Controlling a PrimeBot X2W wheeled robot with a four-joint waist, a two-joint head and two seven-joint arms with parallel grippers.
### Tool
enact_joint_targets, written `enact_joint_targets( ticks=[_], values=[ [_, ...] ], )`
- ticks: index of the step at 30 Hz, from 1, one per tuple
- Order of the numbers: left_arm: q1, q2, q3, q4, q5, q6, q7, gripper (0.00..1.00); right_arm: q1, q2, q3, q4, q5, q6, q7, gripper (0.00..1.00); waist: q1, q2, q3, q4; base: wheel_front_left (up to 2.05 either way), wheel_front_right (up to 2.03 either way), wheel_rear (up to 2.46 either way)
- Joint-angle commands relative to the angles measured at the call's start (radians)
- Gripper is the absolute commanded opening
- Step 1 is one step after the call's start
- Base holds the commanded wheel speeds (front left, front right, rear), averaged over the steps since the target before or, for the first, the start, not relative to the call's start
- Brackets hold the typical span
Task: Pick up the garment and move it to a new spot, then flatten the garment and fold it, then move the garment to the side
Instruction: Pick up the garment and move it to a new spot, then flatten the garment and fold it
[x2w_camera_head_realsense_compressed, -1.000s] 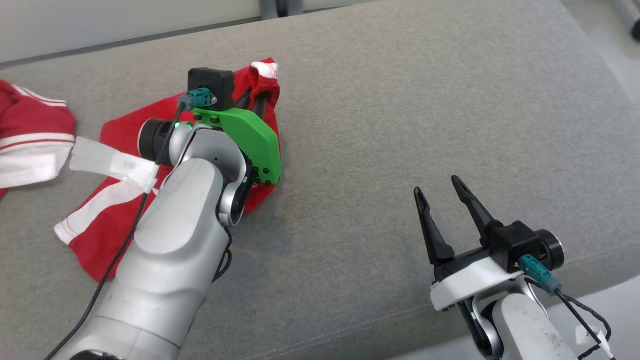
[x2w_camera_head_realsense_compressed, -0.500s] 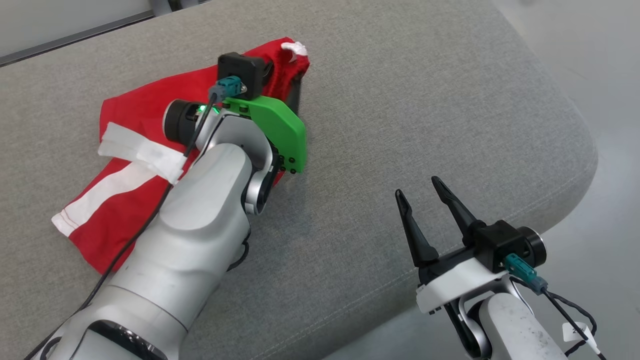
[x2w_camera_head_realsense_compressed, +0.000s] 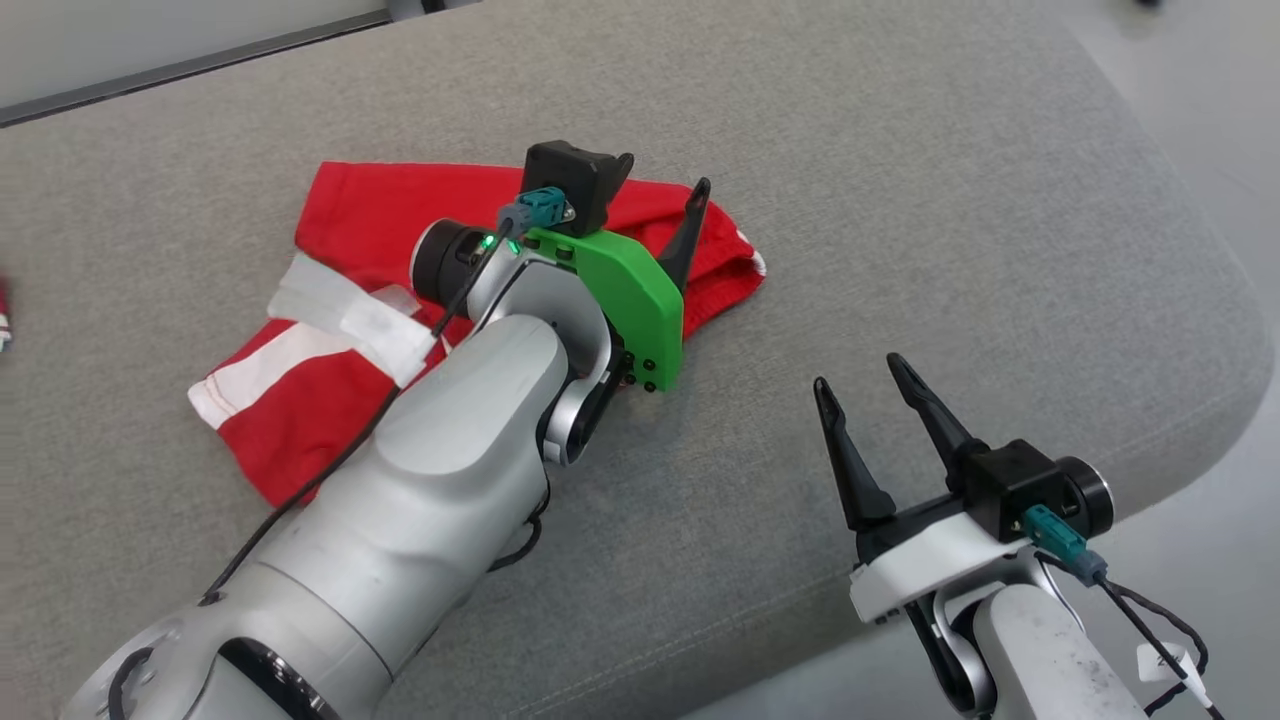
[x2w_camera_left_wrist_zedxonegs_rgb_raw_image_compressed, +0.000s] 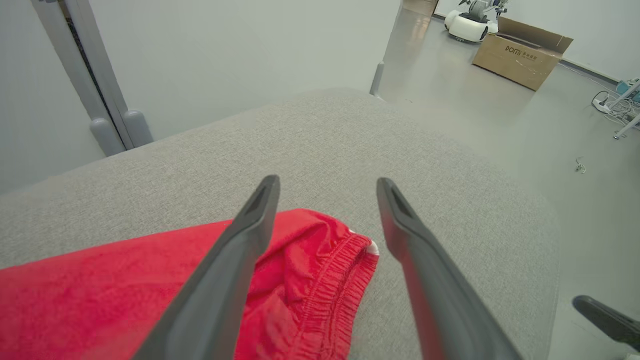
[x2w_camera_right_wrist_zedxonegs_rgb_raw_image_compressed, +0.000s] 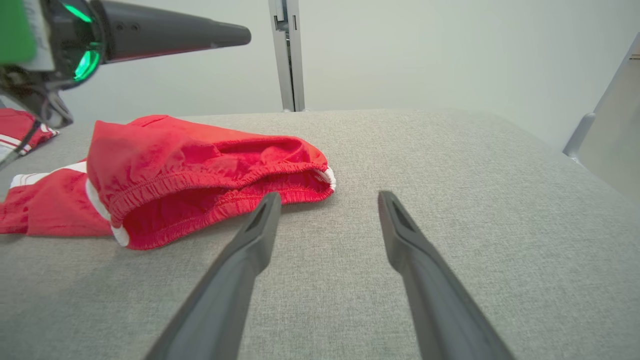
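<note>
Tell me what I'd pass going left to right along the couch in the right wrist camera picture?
red garment → right gripper, open over the bare cushion → grey post at the far right.

Grey bench (x2w_camera_head_realsense_compressed: 900, 200), red garment (x2w_camera_head_realsense_compressed: 400, 210) on it, poss. 2nd garment (x2w_camera_right_wrist_zedxonegs_rgb_raw_image_compressed: 20, 127)
</note>
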Motion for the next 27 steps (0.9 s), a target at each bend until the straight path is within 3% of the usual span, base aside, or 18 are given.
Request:
enact_joint_targets(
  ticks=[1,15,27],
  values=[
    [0.009,0.004,-0.003,-0.001,-0.014,0.002,-0.008,1.0,0.01,0.0,0.0,0.001,-0.007,0.0,-0.004,1.0,0.0,-0.0001,-0.029,0.062,0.0,0.0,0.0],
    [0.185,0.027,-0.031,0.003,-0.024,0.016,-0.162,1.0,-0.022,-0.001,0.09,0.102,0.009,0.0,-0.004,1.0,0.0,-0.0001,-0.074,0.34,0.0,0.0,0.0],
    [0.404,0.071,0.117,-0.231,0.062,0.09,-0.178,1.0,-0.147,-0.002,0.093,0.381,0.061,0.0,-0.004,1.0,0.0,-0.0001,-0.081,0.495,0.0,0.0,0.0]
  ],
)
